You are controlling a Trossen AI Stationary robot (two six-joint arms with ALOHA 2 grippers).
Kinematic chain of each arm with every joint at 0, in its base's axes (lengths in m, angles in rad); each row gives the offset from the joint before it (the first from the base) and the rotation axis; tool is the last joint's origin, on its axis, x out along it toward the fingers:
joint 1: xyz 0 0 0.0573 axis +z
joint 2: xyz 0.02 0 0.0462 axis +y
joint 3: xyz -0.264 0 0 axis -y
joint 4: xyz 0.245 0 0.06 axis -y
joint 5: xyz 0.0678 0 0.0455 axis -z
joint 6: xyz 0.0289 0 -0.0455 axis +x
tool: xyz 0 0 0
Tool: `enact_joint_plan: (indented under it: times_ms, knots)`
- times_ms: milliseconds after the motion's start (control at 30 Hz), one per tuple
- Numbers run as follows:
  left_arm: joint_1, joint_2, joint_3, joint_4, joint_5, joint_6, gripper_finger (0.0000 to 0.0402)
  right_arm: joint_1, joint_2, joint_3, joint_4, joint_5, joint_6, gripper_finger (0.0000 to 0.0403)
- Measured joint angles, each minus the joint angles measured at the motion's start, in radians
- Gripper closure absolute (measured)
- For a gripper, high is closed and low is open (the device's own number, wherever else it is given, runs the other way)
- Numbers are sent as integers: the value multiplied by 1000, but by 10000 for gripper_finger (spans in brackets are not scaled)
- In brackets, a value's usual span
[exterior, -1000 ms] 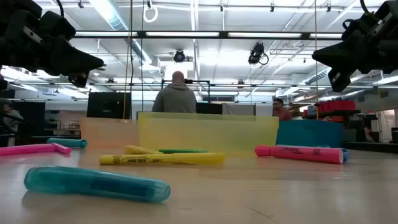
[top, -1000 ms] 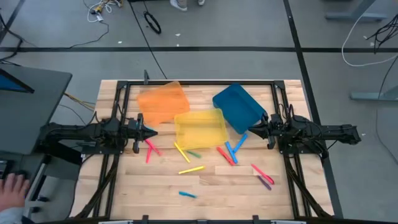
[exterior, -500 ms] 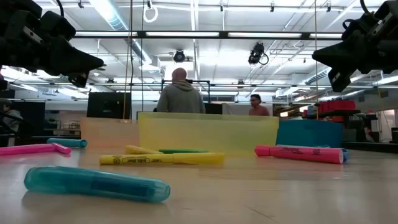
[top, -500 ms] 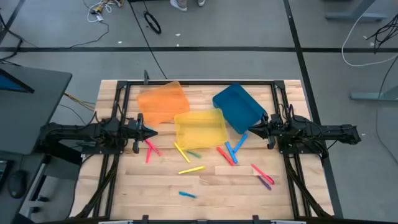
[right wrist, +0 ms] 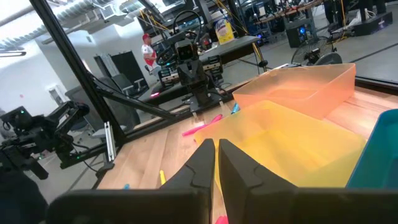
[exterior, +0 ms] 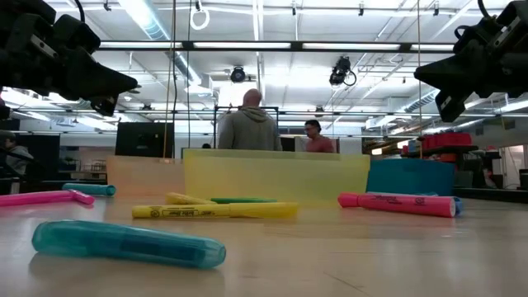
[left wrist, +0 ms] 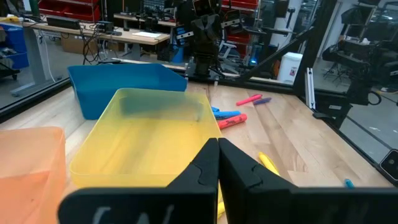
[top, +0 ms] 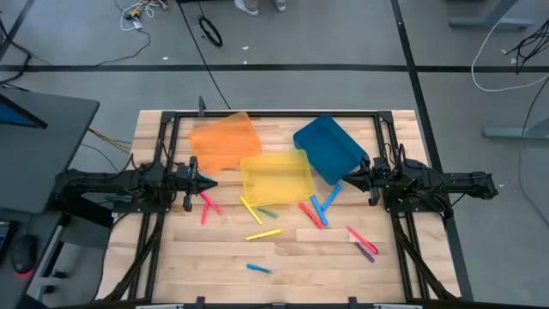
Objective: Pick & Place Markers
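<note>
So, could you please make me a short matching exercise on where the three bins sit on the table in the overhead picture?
Things:
1. orange bin
2. yellow bin
3. blue bin

Places:
A. nearest the right gripper
B. between the other two bins
C. nearest the left gripper

Pairs: 1-C, 2-B, 3-A

Both dark arms are held up and stretched inward from opposite edges of the counter, facing each other. The left hand (top: 208, 180) is pointing toward the middle, its two fingers (left wrist: 205, 167) pressing together and gripping nothing. The right hand (top: 348, 178) is mirroring that pose, its fingers (right wrist: 202, 163) sitting almost closed with only a thin slit between them, and carrying nothing.
</note>
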Motion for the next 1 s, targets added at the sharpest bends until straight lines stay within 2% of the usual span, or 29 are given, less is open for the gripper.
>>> enact_joint_plan:
  times_ms: [767,933,1000]
  knots:
    - [0,0,0,14,0,1,396,0,0,0,0,0,0,378]
    - [0,0,0,47,-31,128,396,0,0,0,0,0,0,378]
    - [0,0,0,60,-43,132,396,0,0,0,0,0,0,378]
